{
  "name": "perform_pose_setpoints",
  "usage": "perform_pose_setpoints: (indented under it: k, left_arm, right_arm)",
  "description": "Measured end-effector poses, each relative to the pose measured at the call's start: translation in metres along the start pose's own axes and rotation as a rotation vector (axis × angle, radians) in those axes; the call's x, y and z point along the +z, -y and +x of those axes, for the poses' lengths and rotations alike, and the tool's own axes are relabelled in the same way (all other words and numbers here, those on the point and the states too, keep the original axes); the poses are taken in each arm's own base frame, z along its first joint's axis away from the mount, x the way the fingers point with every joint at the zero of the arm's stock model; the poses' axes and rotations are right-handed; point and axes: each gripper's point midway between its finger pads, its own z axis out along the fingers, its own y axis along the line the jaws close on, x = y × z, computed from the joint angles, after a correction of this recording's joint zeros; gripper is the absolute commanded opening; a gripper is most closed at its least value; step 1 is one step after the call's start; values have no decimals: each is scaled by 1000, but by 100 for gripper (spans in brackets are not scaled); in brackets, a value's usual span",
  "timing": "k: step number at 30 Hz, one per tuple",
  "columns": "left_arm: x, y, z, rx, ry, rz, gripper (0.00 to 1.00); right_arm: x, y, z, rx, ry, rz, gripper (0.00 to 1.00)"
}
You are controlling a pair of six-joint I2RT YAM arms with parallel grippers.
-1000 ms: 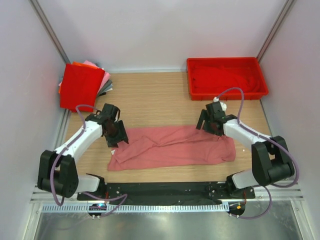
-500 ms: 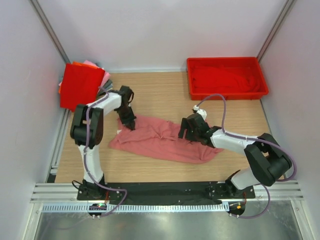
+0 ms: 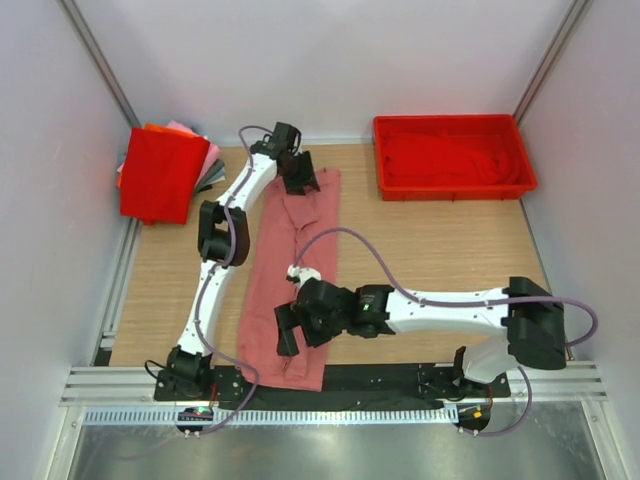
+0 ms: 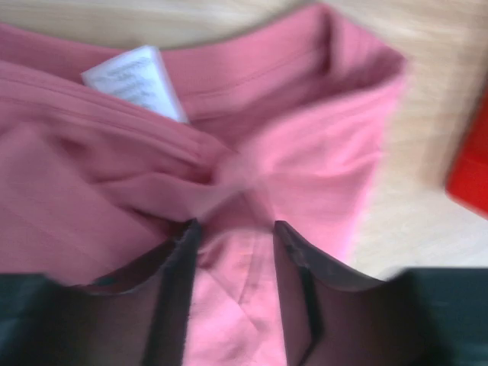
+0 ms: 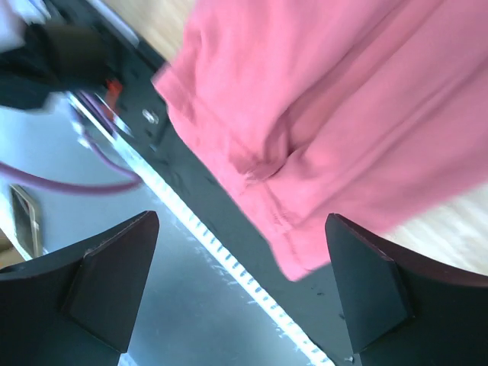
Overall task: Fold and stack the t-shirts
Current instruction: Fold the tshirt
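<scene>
A dusty salmon-pink t-shirt (image 3: 270, 285) lies stretched lengthwise, from the far middle of the table to the near edge, where its hem hangs over the black base rail. My left gripper (image 3: 300, 180) is at the far collar end. In the left wrist view its jaws (image 4: 232, 225) stand a little apart with blurred pink cloth (image 4: 305, 152) lying between them, and a white label (image 4: 137, 80) shows ahead. My right gripper (image 3: 288, 335) hovers at the near hem. Its fingers (image 5: 242, 219) are wide open with nothing between them, and the shirt (image 5: 320, 91) lies just beyond the tips.
A stack of folded t-shirts (image 3: 165, 170), bright red on top, sits in the far left corner. A red plastic tray (image 3: 455, 120) holding red cloth (image 3: 450, 160) stands at the far right. The black base rail (image 3: 380, 378) and metal ledge run along the near edge.
The shirt has swung from lying crosswise to lying lengthwise. My left arm reached far with the collar end; my right arm came to the near hem and its jaws spread wider.
</scene>
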Motion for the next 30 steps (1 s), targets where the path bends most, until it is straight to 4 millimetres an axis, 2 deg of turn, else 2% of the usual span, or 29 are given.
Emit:
perform_pose_setpoints:
  k: [2,4,5,6,7,10,12,14,17,19,21,22,23,26,28,30]
  left_arm:
    - [-7,20,12,48,-17,36,68]
    - [-18,42,17,91,-16,69,71]
    - [-27,54,17,112,-7,88,78]
    - [-38,67,17,134,4,108,94]
    - [-51,80,14,161,23,132,100]
    - [-104,103,-5,183,101,175,100]
    - [-159,109,-27,183,193,193,100]
    - [-227,106,-49,172,308,199,100]
    - [-327,85,-59,148,471,160,100]
    - [-379,69,-38,134,536,129,100]
    - [-406,62,-2,142,555,136,100]
    - [-412,56,25,144,541,139,100]
    - [-410,46,53,142,513,139,100]
    - [-398,13,120,114,430,112,100]
    - [-388,-12,152,75,401,77,100]
    - [-383,-29,176,47,385,61,100]
  right_arm:
    - [-20,-7,-23,-8,59,2,98]
    - [-41,1,-49,-1,129,33,99]
    - [-51,7,-62,5,166,53,99]
    - [-61,15,-75,17,204,78,99]
    - [-69,25,-88,35,237,106,99]
    - [-86,60,-116,100,312,179,100]
    - [-93,89,-131,160,351,219,99]
    - [-96,121,-144,220,370,269,97]
    - [-88,158,-160,270,364,342,95]
    - [-73,172,-176,275,341,368,92]
    - [-57,187,-198,284,323,384,86]
    - [-50,192,-208,286,318,387,84]
    - [-42,199,-220,290,312,387,81]
    - [-26,221,-264,299,329,388,78]
    - [-19,239,-291,305,340,403,76]
    - [-8,254,-320,299,355,412,75]
